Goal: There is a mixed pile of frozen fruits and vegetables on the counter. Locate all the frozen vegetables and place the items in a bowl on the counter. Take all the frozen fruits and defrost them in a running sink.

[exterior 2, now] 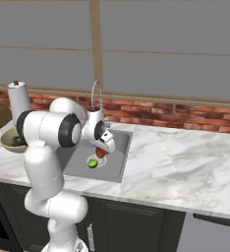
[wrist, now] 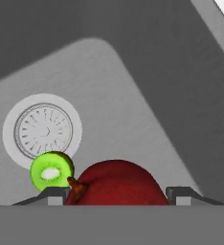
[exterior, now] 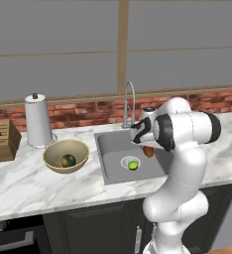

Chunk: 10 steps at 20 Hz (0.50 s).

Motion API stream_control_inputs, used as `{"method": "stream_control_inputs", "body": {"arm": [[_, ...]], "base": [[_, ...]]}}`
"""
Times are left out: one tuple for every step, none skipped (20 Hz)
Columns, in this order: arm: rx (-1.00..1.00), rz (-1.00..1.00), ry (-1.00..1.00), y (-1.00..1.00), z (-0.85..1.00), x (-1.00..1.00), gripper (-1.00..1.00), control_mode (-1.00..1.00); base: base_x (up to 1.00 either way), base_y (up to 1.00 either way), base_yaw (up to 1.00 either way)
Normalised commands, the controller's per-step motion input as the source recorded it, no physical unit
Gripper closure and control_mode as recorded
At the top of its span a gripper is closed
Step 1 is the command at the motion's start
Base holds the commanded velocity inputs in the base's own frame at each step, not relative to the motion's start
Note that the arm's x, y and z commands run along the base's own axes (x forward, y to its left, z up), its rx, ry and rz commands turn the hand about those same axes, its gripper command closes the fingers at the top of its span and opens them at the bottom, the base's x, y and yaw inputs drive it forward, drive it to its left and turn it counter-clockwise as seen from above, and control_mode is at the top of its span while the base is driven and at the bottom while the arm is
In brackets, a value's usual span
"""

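My gripper (exterior: 148,150) hangs over the sink (exterior: 110,149), shut on the oval red-yellow-green fruit (exterior: 148,152). In the hand view the fruit (wrist: 116,184) shows dark red with a brown stem, held between the two fingertips (wrist: 181,194). A bright lime-green kiwi half lies on the sink floor beside the round drain (wrist: 43,129). The right base view shows the same fruit (exterior 2: 100,152) just above that kiwi half. On the counter (exterior: 29,188) to the left stands the tan bowl (exterior: 47,155) with a dark green lump (exterior: 69,160) inside.
The thin arched faucet (exterior: 130,101) rises behind the sink. A paper towel roll (exterior: 38,121) and a wooden knife block (exterior: 1,139) stand at the back left by the brick wall. Open marble counter (exterior 2: 186,157) lies right of the sink.
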Motion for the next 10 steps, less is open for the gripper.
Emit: {"method": "stream_control_inputs", "body": {"arm": [[0.0, 0.0, 0.03, 0.0, -0.67, 0.51, 1.0, -1.0], [0.01, 0.0, 0.04, 0.0, -0.69, 0.36, 1.0, -1.0], [0.03, 0.0, 0.07, 0.0, -0.69, 0.35, 1.0, -1.0], [0.02, 0.0, 0.07, 0.0, -0.67, 0.29, 1.0, -1.0], [0.03, 0.0, 0.17, 0.0, -0.79, 0.36, 1.0, -1.0], [0.01, 0.0, 0.15, 0.0, -0.81, 0.45, 1.0, -1.0], [0.03, 0.0, 0.19, 0.0, -0.89, 0.59, 1.0, -1.0], [0.04, 0.0, 0.2, 0.0, -0.85, 0.64, 1.0, -1.0], [0.03, 0.0, 0.19, 0.0, -0.81, 0.64, 1.0, -1.0], [0.01, 0.0, 0.16, 0.0, -0.74, 0.59, 1.0, -1.0]], "base": [[0.0, 0.0, 0.0], [0.0, 0.0, 0.0], [0.0, 0.0, 0.0], [0.0, 0.0, 0.0], [0.0, 0.0, 0.0], [0.0, 0.0, 0.0], [0.0, 0.0, 0.0], [0.0, 0.0, 0.0], [0.0, 0.0, 0.0], [0.0, 0.0, 0.0]]}}
